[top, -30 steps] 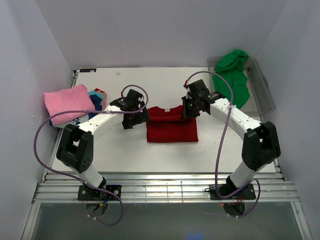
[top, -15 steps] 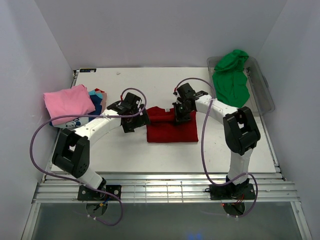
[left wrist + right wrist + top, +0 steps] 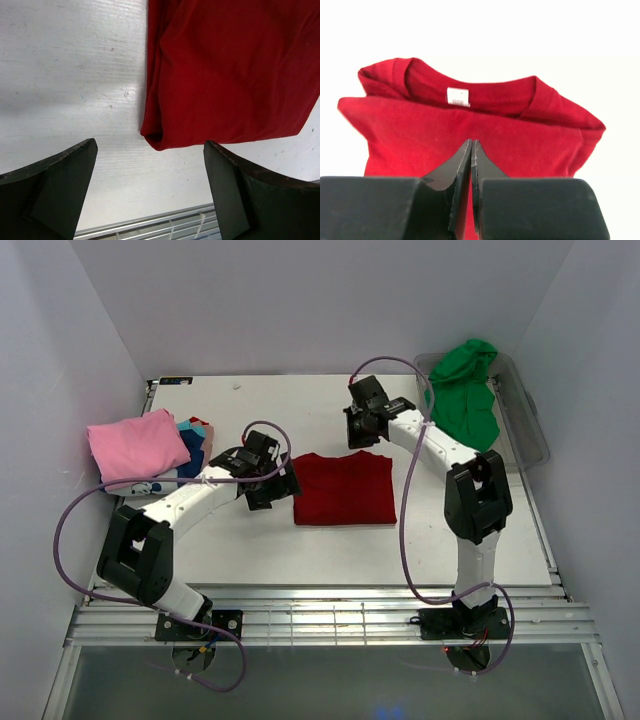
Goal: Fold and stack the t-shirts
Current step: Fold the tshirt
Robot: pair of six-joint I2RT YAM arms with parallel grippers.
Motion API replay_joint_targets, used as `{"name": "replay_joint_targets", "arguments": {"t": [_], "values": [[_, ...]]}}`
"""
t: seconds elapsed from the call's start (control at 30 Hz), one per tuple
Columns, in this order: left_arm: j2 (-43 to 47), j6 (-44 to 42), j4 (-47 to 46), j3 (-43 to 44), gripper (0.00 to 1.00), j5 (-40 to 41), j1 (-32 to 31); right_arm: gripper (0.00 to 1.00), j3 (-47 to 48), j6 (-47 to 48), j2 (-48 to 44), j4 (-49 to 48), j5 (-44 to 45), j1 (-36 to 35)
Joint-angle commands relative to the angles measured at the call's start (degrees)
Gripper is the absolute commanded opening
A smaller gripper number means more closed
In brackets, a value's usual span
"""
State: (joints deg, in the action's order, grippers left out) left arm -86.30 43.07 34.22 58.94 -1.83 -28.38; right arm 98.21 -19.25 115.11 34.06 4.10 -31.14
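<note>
A red t-shirt (image 3: 343, 488) lies folded into a flat rectangle mid-table. My left gripper (image 3: 281, 490) hovers open just off its left edge; the left wrist view has the shirt's (image 3: 230, 70) near-left corner ahead of the open gripper (image 3: 150, 165), nothing between the fingers. My right gripper (image 3: 360, 436) is shut at the shirt's far collar edge. In the right wrist view its closed tips (image 3: 471, 142) overlap the red cloth (image 3: 410, 130), with nothing seen pinched. A pink t-shirt (image 3: 135, 445) tops a stack at far left, with blue (image 3: 194, 444) and peach (image 3: 203, 427) cloth at its right side.
A clear plastic tub (image 3: 531, 430) stands at the back right with a green t-shirt (image 3: 465, 390) draped in it. White walls close in the table on three sides. A ribbed metal rail (image 3: 330, 620) runs along the near edge.
My right gripper, shut throughout, has left the shirt's upper right and moved left and back beyond the collar edge. The shirt now lies flatter. My left gripper shifted slightly, still open.
</note>
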Motion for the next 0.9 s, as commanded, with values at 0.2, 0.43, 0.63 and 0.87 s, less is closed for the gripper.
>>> {"name": "replay_joint_targets", "arguments": {"t": [0.2, 0.43, 0.63, 0.87], "values": [[-4.0, -3.9, -8.0, 0.7, 0.98, -7.7, 0.1, 0.08, -19.6, -2.5, -16.7, 0.2, 1.3, -0.3], [-8.8, -4.9, -10.2, 2.4, 0.98, -7.8, 0.2, 0.08, -29.0, -4.3, -17.9, -0.5, 1.0, -0.2], [-10.3, -5.2, -11.8, 1.5, 0.98, -4.6, 0.4, 0.08, -29.2, -5.1, -13.0, -2.1, 0.2, -0.3], [-12.1, -5.7, -15.4, 0.1, 0.98, -3.0, 0.9, 0.08, -28.9, -5.2, -9.6, -1.6, 0.3, -0.9]]}}
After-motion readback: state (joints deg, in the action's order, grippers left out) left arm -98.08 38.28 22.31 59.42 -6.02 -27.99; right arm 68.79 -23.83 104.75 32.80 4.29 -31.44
